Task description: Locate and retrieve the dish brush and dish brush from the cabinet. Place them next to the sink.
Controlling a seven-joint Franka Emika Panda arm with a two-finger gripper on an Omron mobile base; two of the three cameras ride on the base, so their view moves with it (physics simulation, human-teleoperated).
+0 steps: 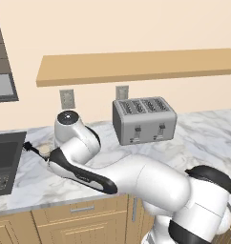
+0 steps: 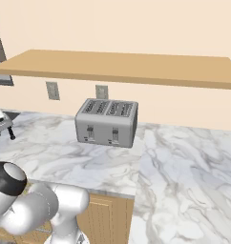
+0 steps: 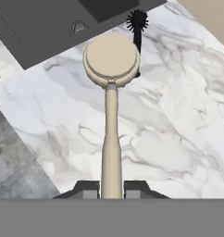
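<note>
While gripper (image 3: 111,190) clamps one wooden brush (image 3: 111,62), one black brush (image 3: 138,25) lies beside.

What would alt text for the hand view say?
The gripper is shut on the handle of a pale wooden dish brush, held over the marble counter. A black dish brush lies beyond it beside the dark sink.

The arm reaches low leftward, its tool (image 3: 111,190) clamped with fingers nearly together.
</note>
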